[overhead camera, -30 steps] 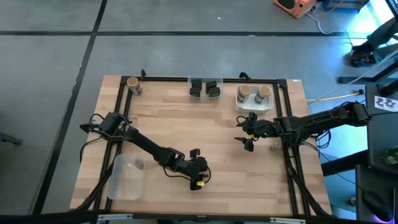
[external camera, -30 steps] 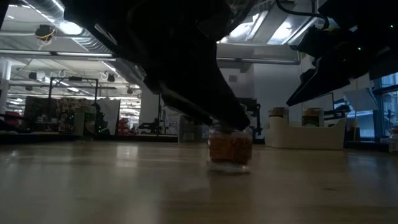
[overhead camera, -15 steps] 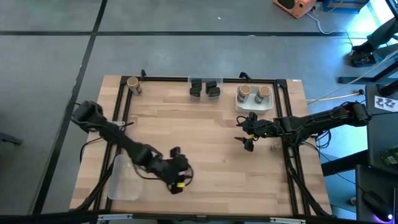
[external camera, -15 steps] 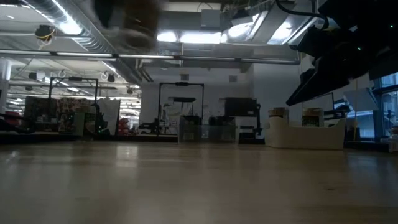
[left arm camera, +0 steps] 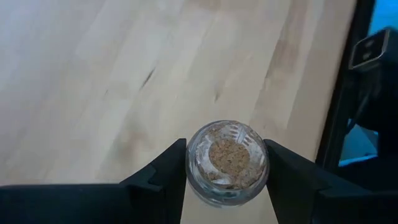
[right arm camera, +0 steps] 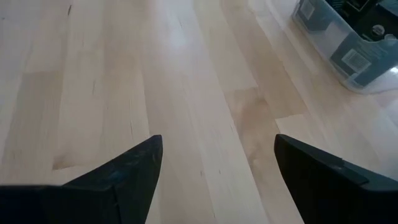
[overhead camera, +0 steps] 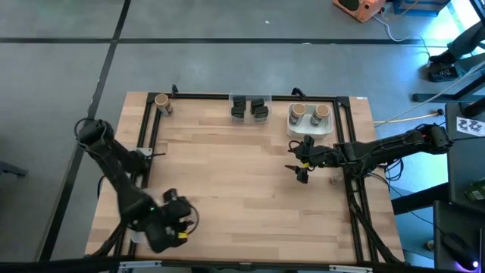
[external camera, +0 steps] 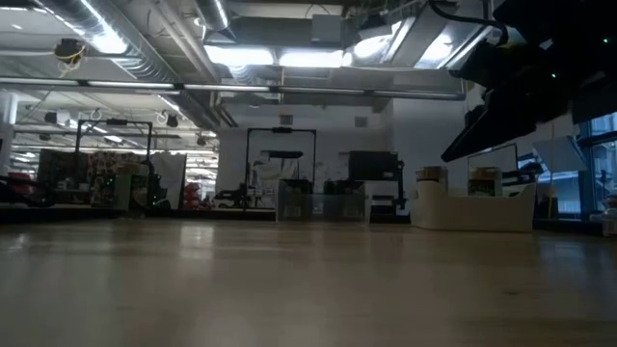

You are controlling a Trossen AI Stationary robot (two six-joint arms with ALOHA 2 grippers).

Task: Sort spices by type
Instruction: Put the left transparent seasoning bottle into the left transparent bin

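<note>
My left gripper [overhead camera: 173, 225] hangs over the table's near left corner, shut on a tiny clear jar with a brown cork top [left arm camera: 227, 162]. My right gripper [overhead camera: 300, 170] waits open above the table's right half, with bare wood between its fingers [right arm camera: 214, 168]. A tan-topped round jar [overhead camera: 161, 103] stands at the far left corner. Four dark boxy jars [overhead camera: 249, 108] sit in a clear tray at the far edge. Two tan-topped jars [overhead camera: 309, 114] stand in the white tray [overhead camera: 294, 129]. My left gripper pinches the tiny jar by its glass sides [left arm camera: 194, 163], one finger on each side. The cork top [left arm camera: 226, 154] faces the wrist camera. The jar is lifted clear, with wood far below it.
A black frame rail [overhead camera: 149, 129] runs along the table's left side and shows beside the held jar [left arm camera: 345, 118]. A clear tray [overhead camera: 136, 232] lies mostly hidden under my left arm. The clear tray with the dark jars [right arm camera: 346, 38] lies beyond my right gripper. The table's middle is bare wood.
My left gripper has lifted the tiny jar off the table's near middle and carried it toward the near left corner, out of the low view. Its arm has swung to the left with it. The right arm has kept still.
</note>
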